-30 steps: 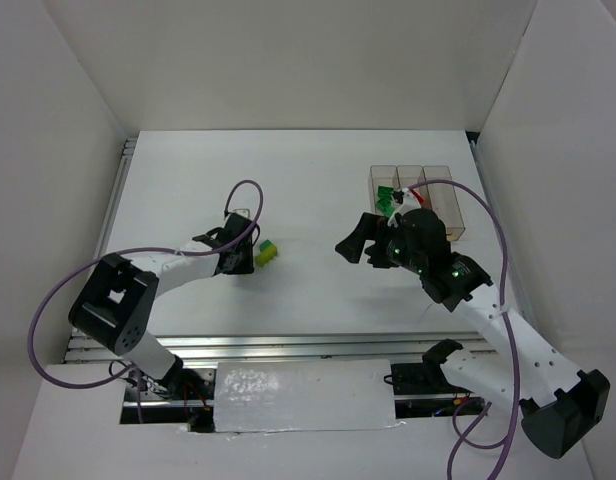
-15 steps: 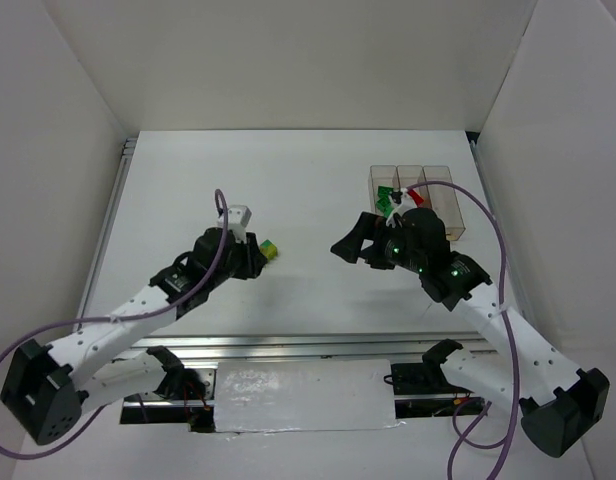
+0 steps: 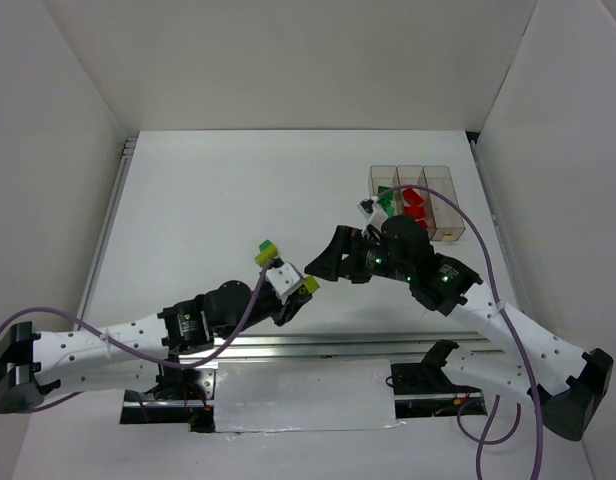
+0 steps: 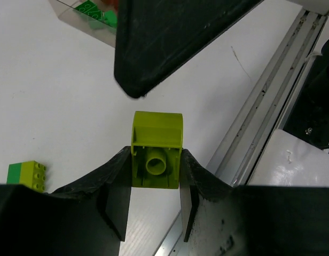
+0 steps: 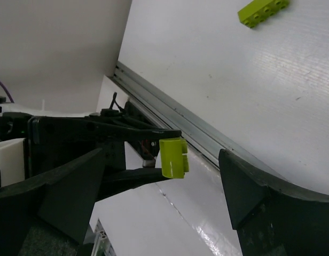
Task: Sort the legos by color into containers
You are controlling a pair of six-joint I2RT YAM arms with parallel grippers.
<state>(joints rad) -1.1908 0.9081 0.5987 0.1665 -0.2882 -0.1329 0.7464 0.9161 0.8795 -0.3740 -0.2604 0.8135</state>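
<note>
My left gripper (image 3: 302, 291) is shut on a yellow-green lego (image 3: 311, 287) and holds it up near the table's front edge; the left wrist view shows the lego (image 4: 156, 152) clamped between both fingers. My right gripper (image 3: 323, 266) is open, its jaws spread on either side of that lego (image 5: 173, 157) without touching it. A green and yellow-green lego stack (image 3: 265, 250) lies on the table behind my left gripper. The three clear containers (image 3: 438, 172) stand at the back right, with dark green legos (image 3: 387, 199) in the left one and red legos (image 3: 414, 204) in the middle one.
A metal rail (image 3: 288, 343) runs along the table's near edge, just below both grippers. White walls enclose the table on three sides. The right arm's purple cable (image 3: 488, 235) loops over the containers' right side.
My left arm has swung from the table's left to the front middle, carrying the yellow-green lego. My right gripper has moved left and toward the front, to meet it.
</note>
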